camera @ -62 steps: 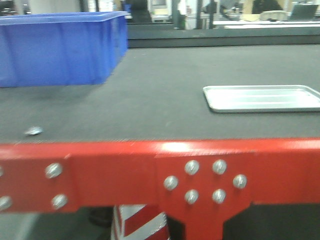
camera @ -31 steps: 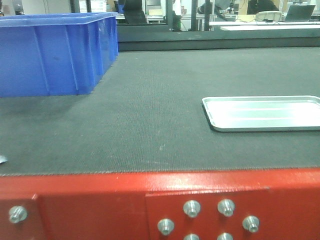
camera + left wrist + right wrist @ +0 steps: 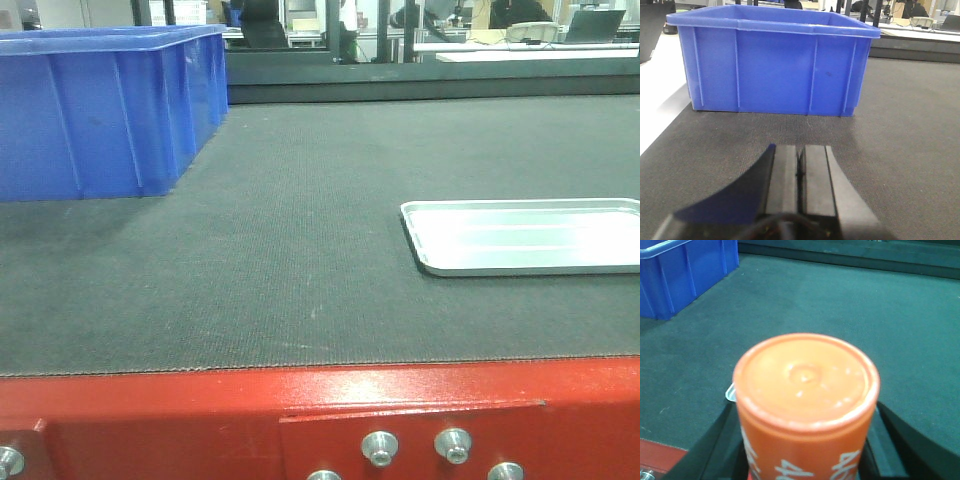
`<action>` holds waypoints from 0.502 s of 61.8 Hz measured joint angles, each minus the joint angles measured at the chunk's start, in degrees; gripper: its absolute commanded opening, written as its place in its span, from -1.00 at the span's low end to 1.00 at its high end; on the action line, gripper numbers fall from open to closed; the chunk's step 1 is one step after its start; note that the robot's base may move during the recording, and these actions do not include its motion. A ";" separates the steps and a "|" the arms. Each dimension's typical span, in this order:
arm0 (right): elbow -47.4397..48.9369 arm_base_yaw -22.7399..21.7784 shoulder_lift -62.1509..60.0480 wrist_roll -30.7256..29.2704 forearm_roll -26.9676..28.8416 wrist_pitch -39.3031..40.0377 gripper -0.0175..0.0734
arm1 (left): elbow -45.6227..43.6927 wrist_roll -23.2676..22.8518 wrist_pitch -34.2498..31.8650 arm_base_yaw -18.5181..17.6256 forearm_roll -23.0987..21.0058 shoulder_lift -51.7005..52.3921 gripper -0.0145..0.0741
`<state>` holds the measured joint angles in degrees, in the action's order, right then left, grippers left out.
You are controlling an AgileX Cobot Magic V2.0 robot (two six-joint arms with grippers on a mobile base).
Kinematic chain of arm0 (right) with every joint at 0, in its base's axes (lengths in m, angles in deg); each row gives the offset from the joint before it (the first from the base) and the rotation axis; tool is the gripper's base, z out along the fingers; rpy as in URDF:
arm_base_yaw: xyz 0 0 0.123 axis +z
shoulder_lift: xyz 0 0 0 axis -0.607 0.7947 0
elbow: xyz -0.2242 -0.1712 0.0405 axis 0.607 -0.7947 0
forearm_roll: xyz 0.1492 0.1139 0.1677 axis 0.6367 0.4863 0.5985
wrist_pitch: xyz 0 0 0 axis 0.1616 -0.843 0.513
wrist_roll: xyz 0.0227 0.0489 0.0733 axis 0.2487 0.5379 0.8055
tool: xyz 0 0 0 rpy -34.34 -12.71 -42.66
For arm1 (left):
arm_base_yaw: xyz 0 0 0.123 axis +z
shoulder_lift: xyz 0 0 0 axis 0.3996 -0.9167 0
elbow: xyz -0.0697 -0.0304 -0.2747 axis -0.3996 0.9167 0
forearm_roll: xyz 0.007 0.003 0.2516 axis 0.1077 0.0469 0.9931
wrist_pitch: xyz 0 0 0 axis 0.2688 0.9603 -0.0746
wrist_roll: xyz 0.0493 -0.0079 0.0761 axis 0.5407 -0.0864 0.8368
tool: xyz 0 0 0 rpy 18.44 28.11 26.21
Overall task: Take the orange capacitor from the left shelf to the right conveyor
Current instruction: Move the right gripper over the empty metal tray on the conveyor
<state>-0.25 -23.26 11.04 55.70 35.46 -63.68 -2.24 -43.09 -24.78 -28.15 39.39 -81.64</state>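
The orange capacitor point(image 3: 805, 390) fills the right wrist view, upright, with white "4680" on its side. My right gripper point(image 3: 805, 450) is shut on it, with a black finger point(image 3: 715, 445) on each side. It holds the capacitor in front of the right conveyor's dark grey belt point(image 3: 850, 305), short of the red front edge point(image 3: 660, 452). My left gripper point(image 3: 800, 170) is shut and empty, low over the belt point(image 3: 910, 130) and facing a blue bin. The front view shows the belt point(image 3: 300, 230) and red bolted edge point(image 3: 200, 420) but no gripper. The left shelf is out of view.
A large blue plastic bin point(image 3: 100, 110) stands on the belt at the back left; it also shows in the left wrist view point(image 3: 775, 65) and the right wrist view point(image 3: 675, 275). A shallow silver tray point(image 3: 520, 235) lies on the belt at the right.
The front view has closed in on the conveyor. The red edge has dropped lower in the frame and the blue bin has slid left. The tray sits slightly lower.
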 measured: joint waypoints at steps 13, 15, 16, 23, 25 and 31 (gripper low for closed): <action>0.00 0.00 0.00 0.00 0.00 0.00 -0.32 | 0.00 0.00 0.00 0.00 0.00 0.00 -0.91; 0.00 0.00 0.00 0.00 0.00 0.00 -0.32 | 0.00 0.00 0.00 0.00 0.00 0.00 -0.91; 0.00 0.00 0.00 0.00 0.00 0.00 -0.32 | 0.00 0.00 0.00 0.00 0.00 0.00 -0.91; 0.00 0.00 0.00 0.00 0.00 0.00 -0.32 | 0.00 0.00 0.00 0.00 0.00 0.00 -0.91; 0.00 0.00 0.00 0.00 0.00 0.00 -0.32 | 0.00 0.00 0.00 0.00 0.00 0.00 -0.91; 0.00 0.00 0.00 0.00 0.00 0.00 -0.32 | 0.00 0.00 0.00 0.00 0.00 0.00 -0.91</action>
<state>-0.25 -23.26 11.04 55.70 35.46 -63.68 -2.24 -43.09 -24.78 -28.15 39.39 -81.64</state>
